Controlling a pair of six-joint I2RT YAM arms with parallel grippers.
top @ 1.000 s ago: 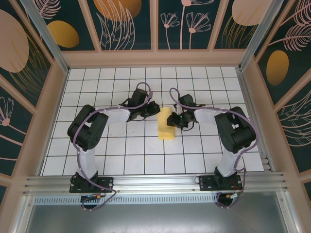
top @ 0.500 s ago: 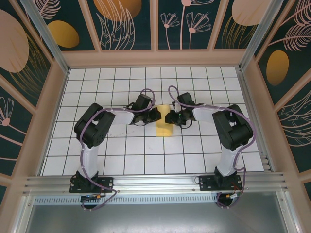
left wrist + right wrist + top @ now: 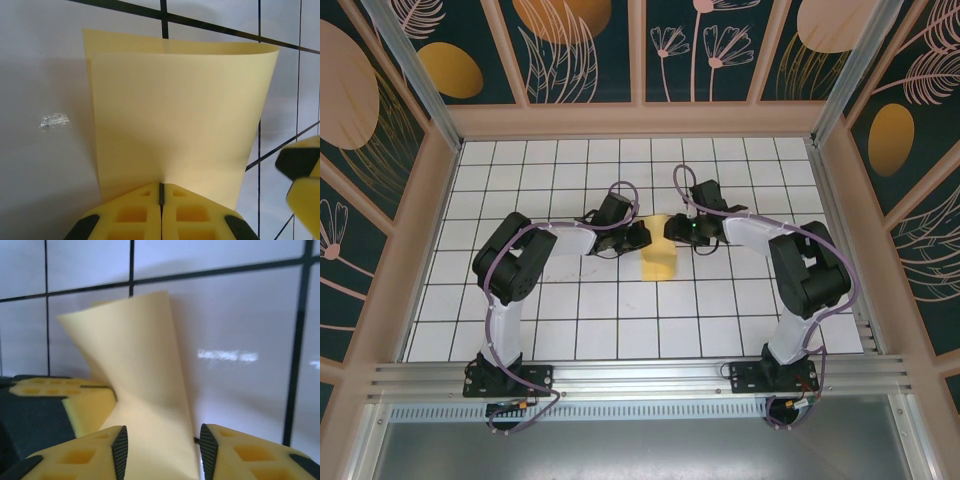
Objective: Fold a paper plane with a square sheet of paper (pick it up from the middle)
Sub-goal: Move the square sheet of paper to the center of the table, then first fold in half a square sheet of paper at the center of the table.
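Observation:
The square sheet of paper (image 3: 658, 264) is a yellow sheet folded over on itself, standing bowed on the white grid table between the two grippers. My left gripper (image 3: 645, 238) is shut on the sheet's near edge (image 3: 161, 186), and the sheet (image 3: 180, 115) rises in front of it with a rounded fold at its right side. My right gripper (image 3: 669, 231) is open, its two pads either side of the curled sheet (image 3: 145, 370) at its lower end (image 3: 161, 445). The left gripper's yellow finger (image 3: 75, 400) sits just left of the sheet. A paper plane is out of view.
The white grid table (image 3: 570, 320) is boxed in by wooden-framed walls on three sides. An aluminium rail (image 3: 640, 378) runs along the near edge by the arm bases. A small shiny fleck (image 3: 54, 120) lies on the table left of the sheet.
The left gripper came down at the sheet and shut on its edge. The right gripper's jaws have just opened around the sheet, and the sheet has shifted slightly toward the back.

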